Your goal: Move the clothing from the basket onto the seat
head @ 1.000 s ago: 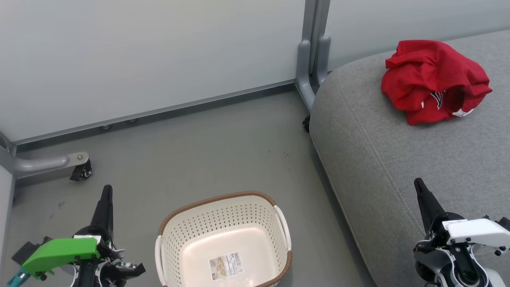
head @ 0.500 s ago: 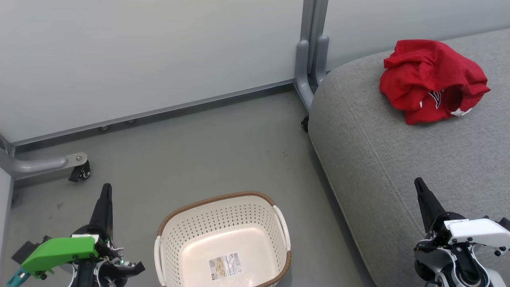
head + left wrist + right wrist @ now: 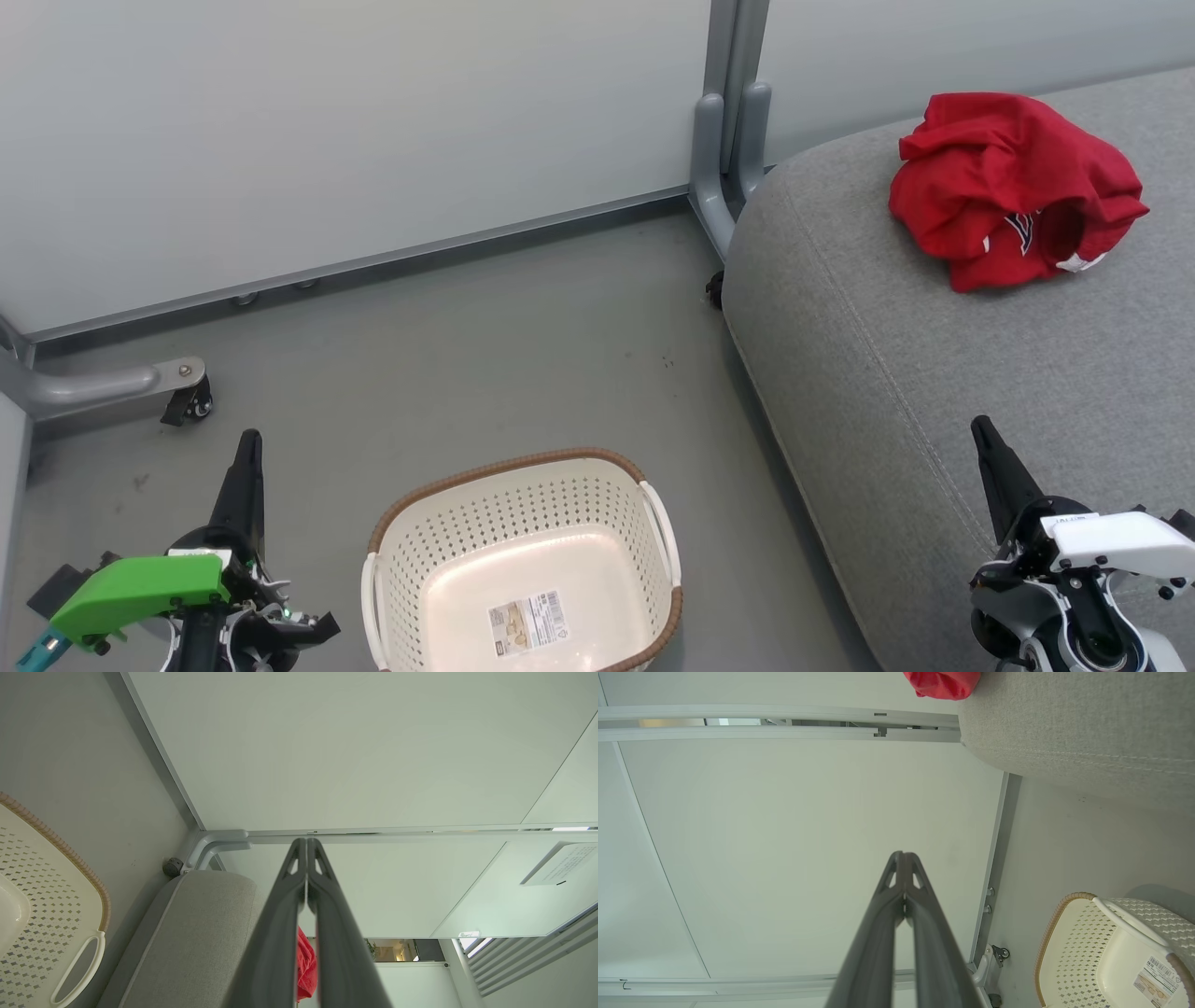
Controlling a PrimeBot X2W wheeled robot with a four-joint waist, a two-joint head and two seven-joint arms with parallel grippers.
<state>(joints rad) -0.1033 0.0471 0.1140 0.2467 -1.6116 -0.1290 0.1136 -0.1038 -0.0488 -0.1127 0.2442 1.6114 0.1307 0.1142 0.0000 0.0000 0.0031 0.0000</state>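
Nothing among the things is seen to have moved since a second ago, only a slight shift of the whole head view being noted, and the left gripper [image 3: 248,443] and right gripper [image 3: 982,431] are held closed, fingers pressed together. A label sticker [image 3: 529,621] is seen on the bottom of the basket [image 3: 504,464], its print too small to be read, and only a fragment of dark lettering is shown in the crumpled red clothing [image 3: 1013,187], which is laid on the grey seat [image 3: 934,373]. The basket is cut off by the lower edge and is set on a grey floor [image 3: 513,355] bounded by pale wall panels [image 3: 373,121].
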